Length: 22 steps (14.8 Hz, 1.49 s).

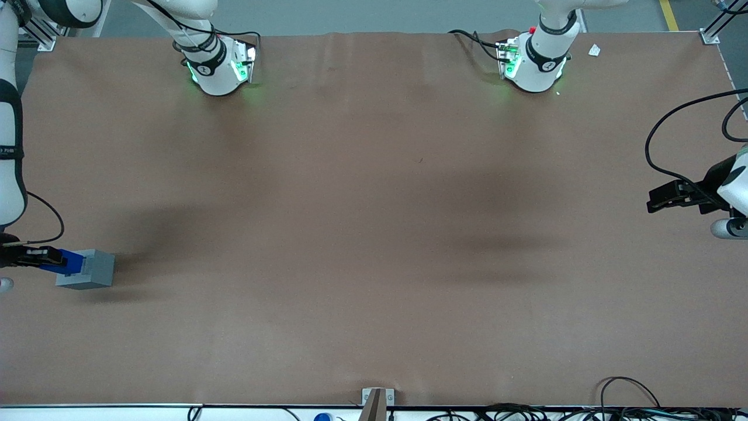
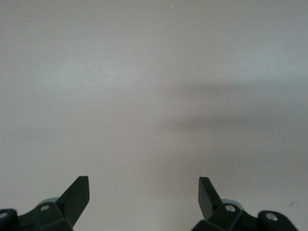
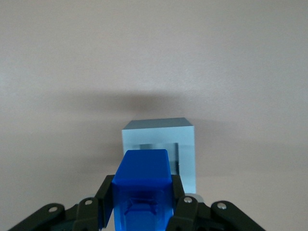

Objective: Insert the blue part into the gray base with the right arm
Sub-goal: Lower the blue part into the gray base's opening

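The gray base [image 1: 87,269] stands on the brown table at the working arm's end, fairly near the front camera. My right gripper [image 1: 51,258] is shut on the blue part [image 1: 69,261] and holds it over the base, partly overlapping its top. In the right wrist view the blue part [image 3: 142,190] sits clamped between the two black fingers [image 3: 107,199], its narrower end pointing at the base [image 3: 185,139]. The base's square recess [image 3: 174,156] shows just past the part's tip, partly hidden by it. I cannot tell whether the part touches the base.
The brown table [image 1: 374,234] spreads wide toward the parked arm's end. The two arm bases [image 1: 222,67] stand farthest from the front camera. A small bracket [image 1: 377,400] and cables [image 1: 631,403] lie at the table's near edge.
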Motion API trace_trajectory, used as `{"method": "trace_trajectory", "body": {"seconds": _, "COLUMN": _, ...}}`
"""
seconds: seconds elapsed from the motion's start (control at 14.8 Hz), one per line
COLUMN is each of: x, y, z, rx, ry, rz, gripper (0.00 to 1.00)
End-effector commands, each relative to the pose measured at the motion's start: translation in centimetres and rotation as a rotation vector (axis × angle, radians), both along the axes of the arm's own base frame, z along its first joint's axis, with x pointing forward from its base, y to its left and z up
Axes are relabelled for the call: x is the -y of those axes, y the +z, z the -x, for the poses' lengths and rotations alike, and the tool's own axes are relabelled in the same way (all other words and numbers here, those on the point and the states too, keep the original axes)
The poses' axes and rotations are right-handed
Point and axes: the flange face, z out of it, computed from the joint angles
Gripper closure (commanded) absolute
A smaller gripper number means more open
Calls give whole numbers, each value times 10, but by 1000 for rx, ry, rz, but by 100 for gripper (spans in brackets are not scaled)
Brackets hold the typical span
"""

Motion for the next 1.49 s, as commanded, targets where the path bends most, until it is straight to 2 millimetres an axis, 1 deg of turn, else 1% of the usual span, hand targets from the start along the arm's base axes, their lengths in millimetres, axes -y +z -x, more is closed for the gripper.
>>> {"method": "trace_trajectory", "body": {"seconds": 0.0, "x": 8, "y": -2, "z": -4, "rx": 15, "ry": 2, "rz": 1, "gripper": 91}}
{"method": "trace_trajectory", "body": {"seconds": 0.61, "x": 12, "y": -11, "z": -3, "rx": 3, "ry": -1, "rz": -3, "gripper": 91}}
{"method": "trace_trajectory", "body": {"seconds": 0.74, "x": 18, "y": -15, "z": 0, "rx": -1, "ry": -11, "rz": -4, "gripper": 91}}
{"method": "trace_trajectory", "body": {"seconds": 1.42, "x": 16, "y": -20, "z": 0, "rx": -7, "ry": -13, "rz": -11, "gripper": 90}}
